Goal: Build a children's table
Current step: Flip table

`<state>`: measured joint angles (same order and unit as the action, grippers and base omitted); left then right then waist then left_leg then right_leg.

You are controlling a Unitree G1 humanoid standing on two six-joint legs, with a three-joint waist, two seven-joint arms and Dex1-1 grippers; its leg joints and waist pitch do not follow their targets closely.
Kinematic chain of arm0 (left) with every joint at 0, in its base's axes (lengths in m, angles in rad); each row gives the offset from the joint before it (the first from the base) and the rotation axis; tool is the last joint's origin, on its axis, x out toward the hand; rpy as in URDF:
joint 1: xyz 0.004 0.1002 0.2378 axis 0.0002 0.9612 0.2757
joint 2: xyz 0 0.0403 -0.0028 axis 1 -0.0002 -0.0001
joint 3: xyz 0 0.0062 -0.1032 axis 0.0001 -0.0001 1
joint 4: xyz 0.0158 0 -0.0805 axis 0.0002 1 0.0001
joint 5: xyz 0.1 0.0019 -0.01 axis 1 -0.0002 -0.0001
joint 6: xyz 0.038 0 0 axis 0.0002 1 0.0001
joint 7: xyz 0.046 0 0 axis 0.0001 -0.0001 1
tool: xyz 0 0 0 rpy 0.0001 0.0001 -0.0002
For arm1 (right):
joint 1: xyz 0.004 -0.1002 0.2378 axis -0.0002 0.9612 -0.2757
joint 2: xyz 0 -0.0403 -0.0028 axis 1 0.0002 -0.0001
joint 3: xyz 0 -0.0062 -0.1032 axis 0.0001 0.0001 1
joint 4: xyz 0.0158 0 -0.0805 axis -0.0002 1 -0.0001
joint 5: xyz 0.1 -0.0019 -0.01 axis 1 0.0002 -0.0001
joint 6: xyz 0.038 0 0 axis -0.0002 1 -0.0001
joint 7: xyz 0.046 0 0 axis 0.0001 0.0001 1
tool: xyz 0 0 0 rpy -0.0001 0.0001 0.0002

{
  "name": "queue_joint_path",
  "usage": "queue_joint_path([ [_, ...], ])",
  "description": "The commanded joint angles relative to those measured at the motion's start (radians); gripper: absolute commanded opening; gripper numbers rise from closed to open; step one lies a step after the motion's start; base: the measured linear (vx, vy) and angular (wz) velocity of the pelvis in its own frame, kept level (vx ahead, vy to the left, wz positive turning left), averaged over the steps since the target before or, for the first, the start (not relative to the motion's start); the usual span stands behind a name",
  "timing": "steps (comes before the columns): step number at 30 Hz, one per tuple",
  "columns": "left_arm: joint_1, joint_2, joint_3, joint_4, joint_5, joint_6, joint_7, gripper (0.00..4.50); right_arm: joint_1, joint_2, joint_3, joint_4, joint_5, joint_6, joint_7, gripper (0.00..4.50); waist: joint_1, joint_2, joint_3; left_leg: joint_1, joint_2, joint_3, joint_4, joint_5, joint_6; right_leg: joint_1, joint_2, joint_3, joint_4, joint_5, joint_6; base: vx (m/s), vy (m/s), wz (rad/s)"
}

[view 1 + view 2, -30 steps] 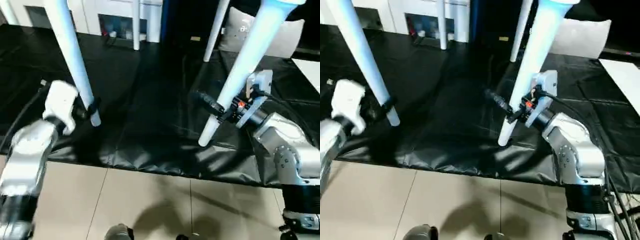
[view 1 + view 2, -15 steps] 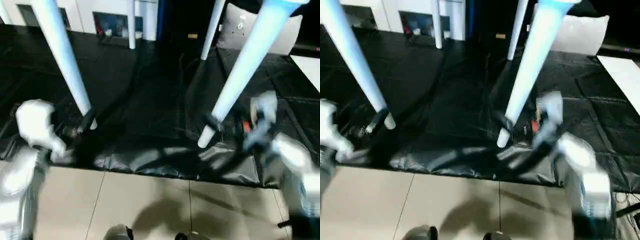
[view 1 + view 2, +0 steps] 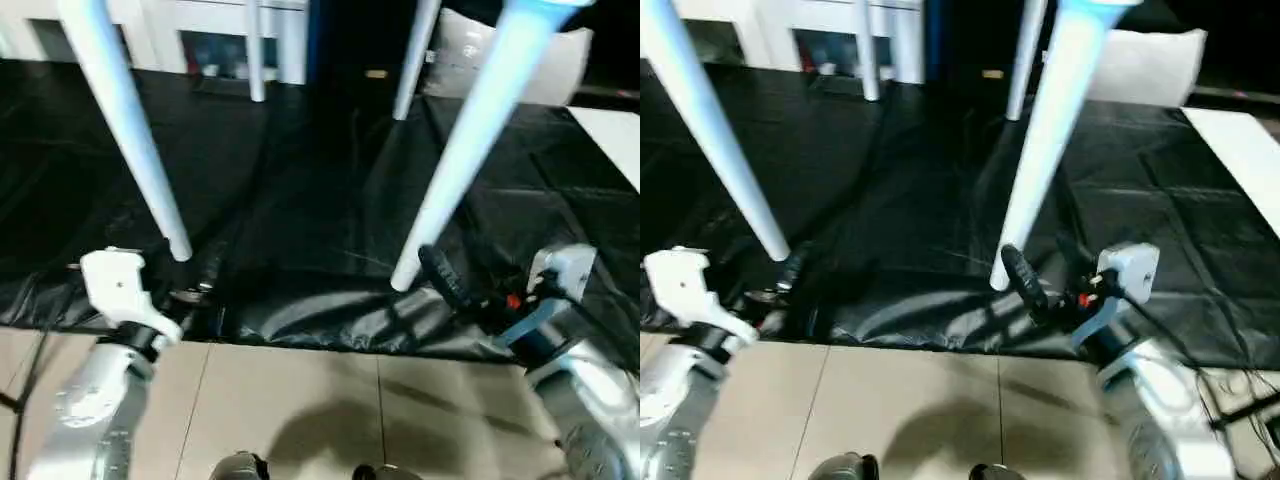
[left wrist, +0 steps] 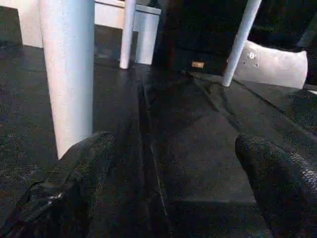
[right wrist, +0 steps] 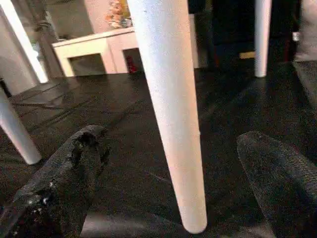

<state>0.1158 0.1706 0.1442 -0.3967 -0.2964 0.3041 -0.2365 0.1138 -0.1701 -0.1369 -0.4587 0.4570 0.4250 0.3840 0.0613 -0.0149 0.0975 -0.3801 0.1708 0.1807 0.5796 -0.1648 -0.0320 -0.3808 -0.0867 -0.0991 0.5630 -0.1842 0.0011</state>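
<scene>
Left eye view shows the children's table standing on its four white legs on the black sheet, its top out of the picture above, with the near left leg and near right leg slanting down to feet that rest near the sheet's front edge; the left gripper sits low just beside the near left foot and the right gripper just beside the near right foot, neither clasping a leg. Right eye view gives the same layout, with the far legs back by the white cabinet and tan floor tiles in front. Left wrist view has both black fingers spread wide, the near left leg standing off to one side of the gap and not between them. Right wrist view has its fingers just as wide apart, with the near right leg rising in the gap but touching neither pad. My worry is that the grippers are still very close to the feet: a careless sweep of either arm could knock a leg sideways, slide the table across the slick, wrinkled sheet, or tip it; a finger could also snag a fold of the sheet and drag the feet with it
</scene>
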Motion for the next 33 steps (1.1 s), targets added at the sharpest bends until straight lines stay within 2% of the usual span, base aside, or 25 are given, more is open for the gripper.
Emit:
queue_joint_path([
  [1,-0.005,-0.002,-0.019,-0.024,0.018,0.018,0.007,4.47,-0.013,0.001,0.01,0.0,-0.021,0.008,-0.028,4.5,-0.002,0.017,-0.046,0.025,0.064,-0.057,-0.099,-0.581,-0.085,0.003,-0.069,0.049,-0.104,-0.542,-0.029,0.0,0.0,0.0],
  [3,-0.013,0.002,-0.027,-0.022,0.032,0.025,0.01,4.47,-0.029,0.003,0.012,0.009,-0.026,0.016,-0.038,4.5,-0.004,0.017,-0.066,-0.007,0.06,-0.039,-0.093,-0.344,-0.039,-0.003,-0.05,0.05,-0.08,-0.246,-0.107,0.0,0.0,0.0],
  [4,-0.016,0.005,-0.031,-0.021,0.038,0.028,0.012,4.47,-0.033,0.004,0.013,0.009,-0.027,0.021,-0.043,4.5,-0.004,0.017,-0.069,-0.01,0.055,-0.032,-0.09,-0.307,-0.021,-0.006,-0.046,0.047,-0.075,-0.205,-0.124,0.0,0.0,0.0],
  [6,-0.023,0.006,-0.038,-0.013,0.047,0.025,0.016,4.47,-0.041,0.002,0.013,0.013,-0.026,0.027,-0.048,4.5,-0.007,0.016,-0.075,-0.017,0.045,-0.023,-0.075,-0.325,0.017,-0.022,-0.046,0.038,-0.082,-0.279,-0.14,0.0,0.0,0.0],
  [7,-0.026,0.004,-0.044,-0.007,0.052,0.018,0.018,4.47,-0.047,-0.002,0.012,0.021,-0.027,0.024,-0.046,4.5,-0.006,0.015,-0.075,-0.009,0.04,-0.024,-0.06,-0.402,0.016,-0.025,-0.059,0.032,-0.097,-0.44,-0.105,0.0,0.0,0.0],
  [8,-0.027,0.004,-0.05,-0.003,0.054,0.016,0.02,4.47,-0.051,-0.007,0.015,0.027,-0.03,0.022,-0.044,4.5,-0.003,0.02,-0.066,0.018,0.037,-0.031,-0.046,-0.506,-0.004,-0.038,-0.07,0.022,-0.121,-0.637,-0.041,0.0,0.0,0.0],
  [9,-0.028,0.005,-0.052,-0.002,0.055,0.015,0.021,4.47,-0.053,-0.009,0.016,0.03,-0.031,0.021,-0.043,4.5,-0.013,0.021,-0.054,0.048,0.036,-0.041,-0.034,-0.622,-0.036,-0.048,-0.064,-0.006,-0.153,-0.797,0.036,0.0,0.0,0.0],
  [10,-0.027,0.005,-0.059,0.004,0.055,0.013,0.018,4.47,-0.055,-0.014,0.021,0.036,-0.037,0.015,-0.043,4.5,-0.017,0.046,-0.044,0.054,0.041,-0.051,-0.043,-0.684,-0.052,-0.046,-0.053,-0.024,-0.16,-0.808,0.059,0.0,0.0,0.0],
  [11,-0.026,0.004,-0.063,0.005,0.056,0.012,0.017,4.47,-0.055,-0.018,0.022,0.037,-0.04,0.013,-0.044,4.5,-0.031,0.045,-0.035,0.013,0.078,-0.068,-0.11,-0.825,-0.07,0.014,-0.019,-0.048,-0.107,-0.684,0.067,0.0,0.0,0.0],
  [12,-0.027,0.004,-0.07,0.011,0.06,0.013,0.013,4.47,-0.055,-0.021,0.024,0.038,-0.041,0.014,-0.043,4.5,0.004,0.08,-0.038,-0.041,0.115,-0.073,-0.182,-0.921,-0.085,0.082,-0.013,-0.01,0.076,-0.483,0.018,-0.073,0.015,0.04],
  [13,-0.028,0.003,-0.074,0.015,0.062,0.013,0.011,4.47,-0.055,-0.024,0.025,0.038,-0.042,0.015,-0.042,4.5,0.06,0.074,-0.034,-0.082,0.094,0.008,-0.222,-0.994,-0.104,0.071,0.02,-0.019,0.16,-0.238,-0.036,-0.073,0.015,0.04],
  [14,-0.029,0.002,-0.078,0.017,0.065,0.012,0.01,4.47,-0.055,-0.027,0.026,0.036,-0.045,0.015,-0.041,4.5,0.031,0.016,-0.056,0.005,0.07,0.001,-0.145,-0.798,-0.07,0.02,-0.028,0.083,0.101,-0.451,0.007,-0.014,-0.069,0.11],
  [15,-0.03,0.001,-0.081,0.019,0.066,0.012,0.009,4.47,-0.055,-0.03,0.027,0.035,-0.047,0.016,-0.041,4.5,0.033,-0.011,-0.037,0.069,-0.001,-0.031,0.097,-0.419,-0.04,-0.09,-0.165,0.126,-0.127,-1.02,0.044,0.058,-0.083,-0.08],
  [16,-0.03,0.001,-0.081,0.019,0.066,0.012,0.009,4.47,-0.055,-0.03,0.027,0.035,-0.047,0.016,-0.041,4.5,0.035,-0.006,-0.04,0.018,-0.014,-0.073,0.104,-0.189,-0.007,-0.043,-0.175,0.165,-0.122,-1.051,0.024,0.058,-0.083,-0.08],
  [17,-0.03,0.001,-0.081,0.019,0.066,0.012,0.009,4.47,-0.055,-0.03,0.027,0.035,-0.047,0.016,-0.041,4.5,0.043,0.009,-0.038,-0.018,0.0,-0.097,0.08,-0.085,-0.021,0.002,-0.166,0.138,-0.101,-1.0,0.006,0.041,-0.009,-0.22],
  [18,-0.03,0.0,-0.085,0.017,0.068,0.013,0.01,4.47,-0.056,-0.032,0.026,0.035,-0.045,0.019,-0.042,4.5,0.046,0.033,-0.044,0.007,0.025,-0.103,-0.005,-0.266,-0.069,0.002,-0.098,0.087,-0.065,-0.808,-0.036,0.0,0.0,0.0],
  [19,-0.025,-0.002,-0.091,0.012,0.071,0.014,0.014,4.47,-0.056,-0.036,0.022,0.04,-0.044,0.019,-0.042,4.5,0.03,0.022,-0.027,0.005,0.036,-0.1,-0.033,-0.418,-0.091,-0.018,-0.052,0.072,-0.045,-0.741,-0.04,0.0,0.0,0.0],
  [20,-0.013,-0.008,-0.094,0.001,0.071,0.016,0.024,4.47,-0.059,-0.045,0.02,0.056,-0.048,0.023,-0.04,4.5,0.014,0.029,-0.036,0.009,0.048,-0.113,-0.062,-0.598,-0.12,-0.005,-0.039,0.076,-0.022,-0.587,-0.053,-0.056,0.037,0.07],
  [21,-0.01,-0.01,-0.094,-0.001,0.071,0.015,0.027,4.47,-0.061,-0.048,0.021,0.061,-0.05,0.024,-0.04,4.5,0.01,0.037,-0.04,0.011,0.044,-0.11,-0.074,-0.642,-0.109,0.006,-0.048,0.082,-0.026,-0.515,-0.07,0.0,0.0,0.0],
  [22,-0.006,-0.011,-0.096,-0.006,0.072,0.016,0.029,4.47,-0.061,-0.051,0.021,0.061,-0.05,0.027,-0.039,4.5,0.006,0.035,-0.04,0.007,0.044,-0.108,-0.077,-0.614,-0.101,0.011,-0.054,0.086,-0.029,-0.477,-0.078,0.0,0.0,0.0],
  [23,-0.004,-0.013,-0.097,-0.009,0.074,0.016,0.03,4.47,-0.061,-0.053,0.02,0.059,-0.048,0.029,-0.038,4.5,0.003,0.035,-0.048,-0.01,0.041,-0.104,-0.085,-0.498,-0.079,0.032,-0.056,0.084,-0.025,-0.358,-0.089,0.0,0.0,0.0],
  [24,0.003,-0.017,-0.098,-0.013,0.074,0.016,0.032,4.47,-0.063,-0.056,0.019,0.06,-0.043,0.038,-0.04,4.5,-0.002,0.034,-0.048,-0.012,0.045,-0.1,-0.088,-0.425,-0.06,0.033,-0.055,0.082,-0.03,-0.281,-0.096,0.0,0.0,0.0],
  [27,0.032,-0.023,-0.106,-0.033,0.074,0.024,0.037,4.47,-0.069,-0.077,0.024,0.058,-0.043,0.062,-0.039,4.5,-0.015,0.026,-0.029,-0.01,0.041,-0.091,-0.09,-0.491,-0.06,0.019,-0.063,0.086,-0.05,-0.43,-0.084,0.0,0.0,0.0],
  [29,0.038,-0.022,-0.105,-0.046,0.067,0.033,0.038,4.47,-0.065,-0.073,0.016,0.053,-0.03,0.073,-0.046,4.5,-0.017,0.022,-0.026,-0.008,0.04,-0.089,-0.086,-0.492,-0.057,0.01,-0.069,0.092,-0.059,-0.494,-0.067,0.0,0.0,0.0],
  [33,0.042,-0.013,-0.088,-0.062,0.054,0.045,0.038,4.47,-0.058,-0.067,0.023,0.049,-0.028,0.073,-0.053,4.5,-0.014,0.017,-0.02,-0.01,0.041,-0.083,-0.084,-0.426,-0.036,0.007,-0.069,0.096,-0.061,-0.476,-0.067,0.0,0.0,0.0],
])
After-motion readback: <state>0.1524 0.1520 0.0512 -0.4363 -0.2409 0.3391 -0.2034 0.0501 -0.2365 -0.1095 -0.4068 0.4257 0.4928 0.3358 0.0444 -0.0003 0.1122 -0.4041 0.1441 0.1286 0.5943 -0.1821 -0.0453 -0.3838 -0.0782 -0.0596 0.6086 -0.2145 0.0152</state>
